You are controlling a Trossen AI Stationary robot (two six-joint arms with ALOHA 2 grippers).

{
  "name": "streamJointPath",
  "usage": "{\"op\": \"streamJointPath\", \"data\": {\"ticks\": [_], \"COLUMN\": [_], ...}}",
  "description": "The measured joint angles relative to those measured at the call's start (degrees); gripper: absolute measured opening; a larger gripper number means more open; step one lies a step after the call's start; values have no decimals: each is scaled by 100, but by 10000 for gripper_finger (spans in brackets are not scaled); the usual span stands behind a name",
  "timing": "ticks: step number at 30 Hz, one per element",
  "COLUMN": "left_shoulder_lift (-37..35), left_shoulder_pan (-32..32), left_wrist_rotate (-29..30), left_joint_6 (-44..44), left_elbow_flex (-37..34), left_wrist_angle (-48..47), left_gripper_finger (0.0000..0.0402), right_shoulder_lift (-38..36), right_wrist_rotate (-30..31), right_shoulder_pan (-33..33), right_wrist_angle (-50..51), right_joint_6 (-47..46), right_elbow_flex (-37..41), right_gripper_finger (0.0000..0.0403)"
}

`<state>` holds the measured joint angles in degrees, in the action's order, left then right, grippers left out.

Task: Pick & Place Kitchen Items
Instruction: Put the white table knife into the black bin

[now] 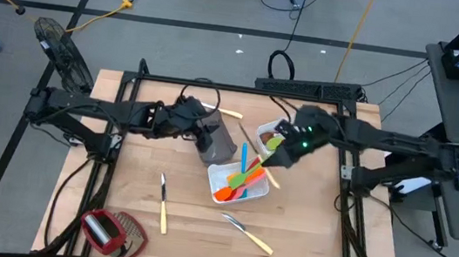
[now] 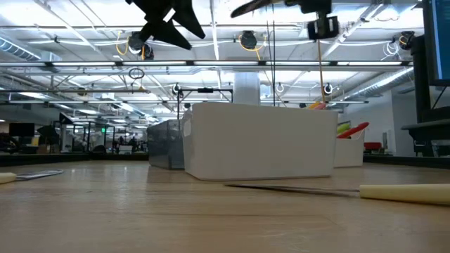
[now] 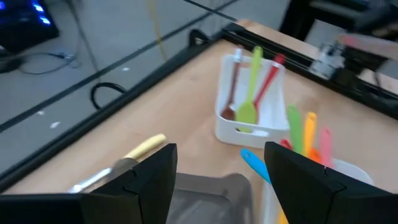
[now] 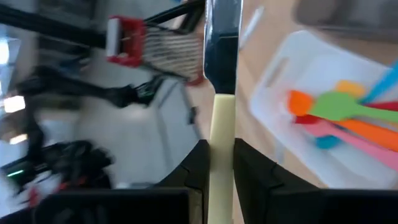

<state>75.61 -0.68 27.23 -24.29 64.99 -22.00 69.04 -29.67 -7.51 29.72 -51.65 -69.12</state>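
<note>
Two arms are working over the pale wooden table (image 1: 191, 229); right gripper (image 1: 283, 157) is pinching a cream-handled metal knife (image 4: 222, 93), blade pointing away from the fingers; left gripper (image 3: 217, 180) is spread.

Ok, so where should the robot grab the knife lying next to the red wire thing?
By its pale handle, from straight above. The knife lies flat and alone on the table, so fingers can drop either side of the thicker handle; the blade is thin and flat against the wood.
</note>
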Motion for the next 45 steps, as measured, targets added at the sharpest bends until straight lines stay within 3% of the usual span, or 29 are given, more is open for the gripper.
{"op": "streamJointPath", "data": {"ticks": [7,16,25,35,45], "left_shoulder_lift": [0,-56,-588,-892,-887], "left_shoulder_pan": [-46,-31,-35,-35,-35], "left_wrist_rotate": [187,192,285,292,268], "left_joint_6": [-1,674,1215,1414,1405], "left_elbow_flex": [0,2,4,4,4], "left_wrist_angle": [14,452,405,248,184], "left_gripper_finger": [248,248,248,248,248], "right_shoulder_lift": [735,1895,2851,3133,3658], "right_wrist_rotate": [-1827,-3180,-3418,-3387,-3351], "right_shoulder_pan": [-840,-1424,-1650,-1762,-1794], "right_wrist_angle": [-1019,-2990,-4764,-4752,-4705], "right_joint_6": [-288,-1500,-3194,-4327,-4751], "right_elbow_flex": [-4,-8,-7,-7,-313], "right_gripper_finger": [38,38,38,38,38]}}
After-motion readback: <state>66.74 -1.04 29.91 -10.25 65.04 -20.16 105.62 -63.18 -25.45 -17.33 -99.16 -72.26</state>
